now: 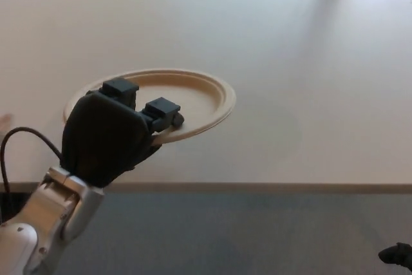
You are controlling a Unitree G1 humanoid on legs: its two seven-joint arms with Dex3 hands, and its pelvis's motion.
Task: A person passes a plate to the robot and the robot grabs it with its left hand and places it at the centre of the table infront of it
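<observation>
**Plate in left-hand grip, near edge of table**

A faint sliver of a person's hand (5,120) shows at the far left margin, apart from the plate. Left hand (119,132) enters from lower left, its two thick fingers (161,110) lying over the near-left rim of the plate (193,98) and clamped down on it; thumb is hidden beneath. The plate extends forward and to the right of the hand, tilted so it reads as a flattened oval, long axis running left to right. It looks raised above the table (309,82), over the near-left part, though I cannot confirm the gap. Table centre lies ahead and to the right of the hand, so my read is the carry goes that way. A dark bit at the bottom right corner may be the right hand; its state cannot be told.
</observation>
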